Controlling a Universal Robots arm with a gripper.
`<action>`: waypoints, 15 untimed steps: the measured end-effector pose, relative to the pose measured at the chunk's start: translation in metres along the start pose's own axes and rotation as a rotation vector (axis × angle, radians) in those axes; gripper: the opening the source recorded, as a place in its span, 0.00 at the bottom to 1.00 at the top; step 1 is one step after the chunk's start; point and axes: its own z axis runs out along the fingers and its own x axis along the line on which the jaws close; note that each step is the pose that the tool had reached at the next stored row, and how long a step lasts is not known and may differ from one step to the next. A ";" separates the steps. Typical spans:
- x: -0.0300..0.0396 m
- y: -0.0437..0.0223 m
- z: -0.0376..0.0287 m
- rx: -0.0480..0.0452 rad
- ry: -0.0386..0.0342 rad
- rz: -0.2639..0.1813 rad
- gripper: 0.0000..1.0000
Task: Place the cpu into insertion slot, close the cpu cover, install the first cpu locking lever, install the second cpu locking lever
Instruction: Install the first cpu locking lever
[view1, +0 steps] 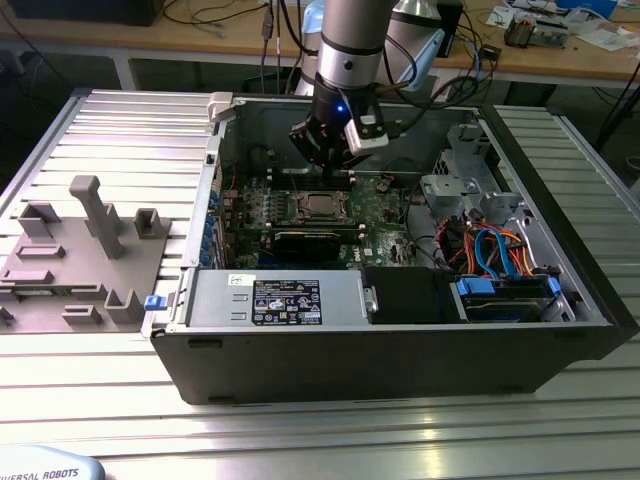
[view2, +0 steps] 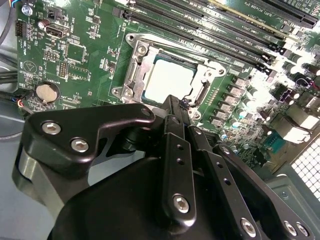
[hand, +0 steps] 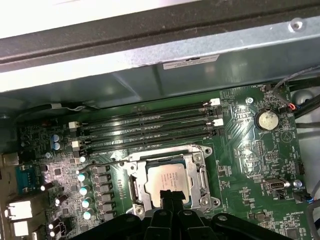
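The gripper (hand: 171, 196) hangs low inside the open computer case (view1: 560, 340). Its black fingers (view2: 176, 150) are pressed tight together, with nothing between them, and their tip hovers in the air above the cpu (hand: 167, 181). The cpu lies flat in the insertion slot (view2: 165, 80) on the green circuit board (hand: 250, 150), with the silvery cpu cover (hand: 200, 172) folded down around it like a picture frame. So the chip looks placed and the cover looks closed.

I think the work is now at the locking levers. A thin wire lever (hand: 102, 164) sticks out beside the socket, toward the long memory slots (hand: 145, 132), and looks not yet hooked down. Pushing it calls for a small, careful press, sideways and down, so the tip does not slip onto the chip or the tiny parts close by.
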 end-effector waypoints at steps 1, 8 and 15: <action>0.0000 0.0000 0.0000 0.0005 0.0000 -0.008 0.11; 0.0000 0.0000 0.0000 0.0020 0.0004 -0.036 0.11; 0.0000 0.0000 0.0000 0.0044 0.0009 -0.077 0.11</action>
